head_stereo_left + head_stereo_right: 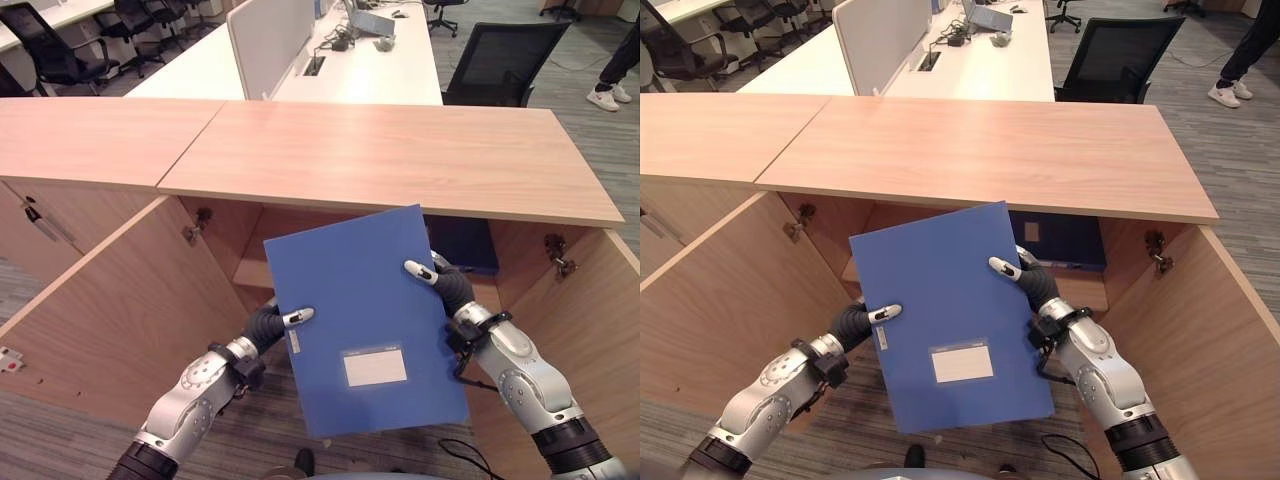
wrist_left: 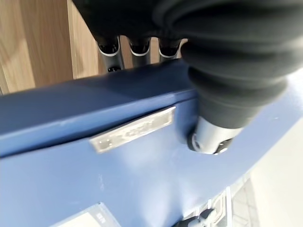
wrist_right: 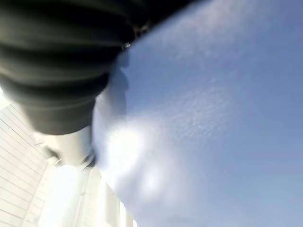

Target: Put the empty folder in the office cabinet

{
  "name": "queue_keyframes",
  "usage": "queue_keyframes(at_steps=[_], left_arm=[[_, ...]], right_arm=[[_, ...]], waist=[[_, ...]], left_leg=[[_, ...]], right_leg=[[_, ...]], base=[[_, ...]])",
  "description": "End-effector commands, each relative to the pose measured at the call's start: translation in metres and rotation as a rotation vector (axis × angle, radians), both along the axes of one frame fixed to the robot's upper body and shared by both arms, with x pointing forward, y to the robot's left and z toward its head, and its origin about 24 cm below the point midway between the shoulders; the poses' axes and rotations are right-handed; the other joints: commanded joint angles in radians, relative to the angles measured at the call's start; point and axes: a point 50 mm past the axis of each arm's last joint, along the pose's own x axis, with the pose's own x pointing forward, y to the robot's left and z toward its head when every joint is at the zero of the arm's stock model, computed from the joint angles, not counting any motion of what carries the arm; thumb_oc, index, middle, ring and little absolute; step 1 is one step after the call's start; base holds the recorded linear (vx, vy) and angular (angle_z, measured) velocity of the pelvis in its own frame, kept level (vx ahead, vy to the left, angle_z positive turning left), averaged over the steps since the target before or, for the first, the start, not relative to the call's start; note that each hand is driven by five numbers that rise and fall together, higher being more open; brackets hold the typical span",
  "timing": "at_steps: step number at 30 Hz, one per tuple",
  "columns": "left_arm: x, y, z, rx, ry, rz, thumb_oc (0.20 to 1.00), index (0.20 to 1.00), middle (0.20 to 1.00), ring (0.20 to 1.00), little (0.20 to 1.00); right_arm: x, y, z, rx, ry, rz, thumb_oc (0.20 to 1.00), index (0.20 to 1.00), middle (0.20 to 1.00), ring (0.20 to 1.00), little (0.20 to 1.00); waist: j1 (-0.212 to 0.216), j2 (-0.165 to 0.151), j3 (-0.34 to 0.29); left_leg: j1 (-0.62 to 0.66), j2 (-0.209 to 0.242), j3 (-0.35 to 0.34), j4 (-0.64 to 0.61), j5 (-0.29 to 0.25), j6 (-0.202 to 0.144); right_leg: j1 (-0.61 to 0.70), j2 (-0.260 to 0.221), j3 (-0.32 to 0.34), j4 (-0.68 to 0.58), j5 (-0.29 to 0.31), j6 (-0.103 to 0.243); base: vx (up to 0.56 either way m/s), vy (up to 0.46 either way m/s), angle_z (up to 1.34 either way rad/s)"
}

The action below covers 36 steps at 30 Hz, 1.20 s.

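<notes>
Two hands on the blue folder [image 1: 365, 320], and you've got it held up flat-on to the head cam, tilted a bit, white label [image 1: 375, 367] low on its face. Left hand [image 1: 290, 318] grips the folder's left edge: thumb lies across the front, fingers [image 2: 137, 49] wrap round behind, as the left wrist cam shows. Right hand [image 1: 432, 277] clamps the right edge higher up, thumb on the front, rest of the fingers hidden behind the cover, so grasping too.

Folder sits between you and the cabinet opening, blocking most of the interior from the head cams. Both cabinet doors stand open: left door [image 1: 110, 310] swings out toward you on your left, right door [image 1: 590, 340] on your right, hinges [image 1: 558, 258] visible inside at each side. Folder isn't inside yet; its top edge is just below the cabinet's wooden top [image 1: 390, 155].

Inside the cabinet, past the folder's upper right corner, a dark blue box-like item [image 1: 1065, 238] lies flat at the right w/ a small pale label. Can't tell what else is on the shelf [image 1: 252, 272], most of it's covered.

Next cabinet [image 1: 60, 215] to your left stays closed under its own top.

Further back: white desk [image 1: 370, 70] w/ a grey divider panel [image 1: 268, 40], black office chairs [image 1: 500, 65], and a person's leg and white shoes [image 1: 608, 97] far right.
</notes>
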Motion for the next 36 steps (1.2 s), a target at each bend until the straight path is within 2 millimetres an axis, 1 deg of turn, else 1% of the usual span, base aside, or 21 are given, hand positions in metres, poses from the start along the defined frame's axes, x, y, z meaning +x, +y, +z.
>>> queue_keyframes(at_steps=[1,9,12,15,16,19,21,23,24,25,26,27,28,29,30,33,35,36], left_arm=[[0.004,-0.001,0.012,-0.081,-0.060,0.009,0.200,0.200,0.200,0.200,0.200],[-0.003,0.012,0.004,-0.074,-0.026,0.067,0.200,0.200,0.200,0.200,0.200],[-0.005,0.014,0.002,-0.074,-0.020,0.074,0.200,0.200,0.200,0.200,0.200],[-0.008,0.020,-0.001,-0.063,-0.003,0.089,0.200,0.200,0.200,0.200,0.200],[-0.008,0.020,-0.001,-0.063,-0.003,0.089,0.200,0.200,0.200,0.200,0.200],[-0.014,0.030,-0.009,-0.049,0.032,0.132,0.200,0.200,0.200,0.200,0.200],[-0.018,0.036,-0.013,-0.043,0.051,0.158,0.200,0.200,0.200,0.200,0.200],[-0.023,0.043,-0.018,-0.038,0.076,0.195,0.200,0.200,0.200,0.200,0.200],[-0.025,0.046,-0.022,-0.039,0.091,0.211,0.200,0.200,0.200,0.200,0.200],[-0.026,0.046,-0.022,-0.039,0.091,0.211,0.200,0.200,0.200,0.200,0.200],[-0.028,0.048,-0.024,-0.039,0.099,0.227,0.200,0.200,0.200,0.200,0.200],[-0.030,0.052,-0.027,-0.042,0.113,0.249,0.200,0.200,0.200,0.200,0.200],[-0.033,0.056,-0.032,-0.039,0.131,0.281,0.200,0.200,0.200,0.200,0.200],[-0.035,0.058,-0.035,-0.042,0.141,0.299,0.200,0.200,0.200,0.200,0.200],[-0.035,0.058,-0.035,-0.042,0.141,0.299,0.200,0.200,0.200,0.200,0.200],[-0.041,0.062,-0.044,-0.055,0.173,0.367,0.200,0.200,0.200,0.200,0.200],[-0.041,0.062,-0.044,-0.055,0.173,0.367,0.200,0.200,0.200,0.200,0.200],[-0.042,0.062,-0.050,-0.070,0.196,0.408,0.200,0.200,0.200,0.200,0.200]], right_arm=[[0.009,0.019,0.031,0.071,-0.168,0.047,1.000,1.000,1.000,1.000,1.000],[0.005,-0.003,0.014,0.051,-0.105,-0.055,1.000,1.000,1.000,1.000,1.000],[0.004,-0.007,0.012,0.042,-0.098,-0.072,1.000,1.000,1.000,1.000,1.000],[0.003,-0.020,0.003,0.012,-0.063,-0.130,1.000,1.000,1.000,1.000,1.000],[0.003,-0.020,0.003,0.012,-0.063,-0.130,1.000,1.000,1.000,1.000,1.000],[-0.001,-0.042,-0.013,-0.023,0.007,-0.233,1.000,1.000,1.000,1.000,1.000],[-0.006,-0.052,-0.022,-0.033,0.044,-0.273,1.000,1.000,1.000,1.000,1.000],[-0.013,-0.064,-0.037,-0.067,0.107,-0.322,1.000,1.000,1.000,1.000,1.000],[-0.016,-0.069,-0.044,-0.067,0.135,-0.346,1.000,1.000,1.000,1.000,1.000],[-0.017,-0.069,-0.044,-0.067,0.135,-0.346,1.000,1.000,1.000,1.000,1.000],[-0.020,-0.073,-0.049,-0.063,0.158,-0.362,1.000,1.000,1.000,1.000,1.000],[-0.025,-0.077,-0.057,-0.075,0.190,-0.379,1.000,1.000,1.000,1.000,1.000],[-0.033,-0.085,-0.071,-0.082,0.250,-0.425,1.000,1.000,1.000,1.000,1.000],[-0.038,-0.089,-0.078,-0.082,0.278,-0.446,1.000,1.000,1.000,1.000,1.000],[-0.038,-0.089,-0.078,-0.082,0.278,-0.446,1.000,1.000,1.000,1.000,1.000],[-0.054,-0.095,-0.099,-0.048,0.366,-0.524,1.000,1.000,1.000,1.000,1.000],[-0.054,-0.095,-0.099,-0.048,0.366,-0.524,1.000,1.000,1.000,1.000,1.000],[-0.063,-0.095,-0.112,-0.027,0.421,-0.551,1.000,1.000,1.000,1.000,1.000]], waist=[[0.027,-0.056,-0.011],[0.029,-0.059,-0.011],[0.028,-0.059,-0.010],[0.028,-0.060,-0.010],[0.028,-0.060,-0.010],[0.028,-0.061,-0.007],[0.028,-0.061,-0.004],[0.027,-0.061,-0.002],[0.027,-0.061,-0.001],[0.027,-0.061,-0.001],[0.026,-0.062,0.000],[0.025,-0.062,0.002],[0.022,-0.062,0.007],[0.020,-0.062,0.008],[0.020,-0.062,0.008],[0.011,-0.064,0.017],[0.012,-0.064,0.017],[0.004,-0.065,0.024]], left_leg=[[0.056,0.033,0.010,0.010,-0.128,-0.007],[0.055,0.033,0.010,0.009,-0.128,-0.007],[0.054,0.033,0.010,0.010,-0.128,-0.007],[0.051,0.035,0.009,0.010,-0.128,-0.007],[0.051,0.035,0.009,0.010,-0.128,-0.007],[0.047,0.034,0.008,0.010,-0.127,-0.007],[0.044,0.034,0.006,0.010,-0.126,-0.007],[0.041,0.035,0.007,0.010,-0.125,-0.007],[0.040,0.034,0.007,0.010,-0.124,-0.006],[0.039,0.034,0.007,0.010,-0.124,-0.006],[0.038,0.034,0.007,0.010,-0.124,-0.006],[0.037,0.035,0.007,0.010,-0.124,-0.005],[0.032,0.034,0.008,0.011,-0.123,-0.005],[0.031,0.034,0.009,0.011,-0.123,-0.004],[0.030,0.034,0.009,0.011,-0.123,-0.004],[0.022,0.030,0.014,0.011,-0.123,-0.001],[0.022,0.030,0.015,0.011,-0.123,-0.001],[0.015,0.029,0.019,0.012,-0.123,0.002]], right_leg=[[-0.059,-0.079,0.077,0.105,-0.060,0.071],[-0.059,-0.078,0.076,0.103,-0.058,0.071],[-0.058,-0.077,0.076,0.102,-0.058,0.071],[-0.060,-0.076,0.075,0.102,-0.058,0.071],[-0.060,-0.076,0.075,0.102,-0.058,0.071],[-0.062,-0.076,0.075,0.102,-0.058,0.070],[-0.066,-0.075,0.074,0.102,-0.057,0.071],[-0.068,-0.075,0.073,0.102,-0.055,0.071],[-0.070,-0.074,0.072,0.102,-0.055,0.071],[-0.070,-0.074,0.072,0.102,-0.055,0.071],[-0.072,-0.074,0.073,0.103,-0.054,0.071],[-0.075,-0.075,0.072,0.103,-0.053,0.071],[-0.080,-0.075,0.073,0.104,-0.051,0.073],[-0.083,-0.076,0.075,0.104,-0.050,0.074],[-0.083,-0.076,0.075,0.104,-0.050,0.074],[-0.095,-0.076,0.079,0.105,-0.046,0.078],[-0.095,-0.076,0.080,0.105,-0.046,0.078],[-0.106,-0.079,0.085,0.108,-0.043,0.080]], base=[[0.00,0.000,0.00],[0.00,0.000,0.00],[0.00,0.000,0.00],[0.00,0.000,0.00],[0.00,0.000,0.00],[0.00,0.000,0.00],[0.00,0.000,0.00],[0.00,0.000,0.00],[0.00,0.000,0.00],[0.00,0.000,0.00],[0.00,0.000,0.00],[0.00,0.000,0.00],[-0.01,0.033,-0.04],[-0.01,0.026,-0.05],[-0.01,0.017,-0.06],[-0.01,0.033,-0.05],[-0.01,0.028,-0.13],[-0.02,0.034,-0.12]])
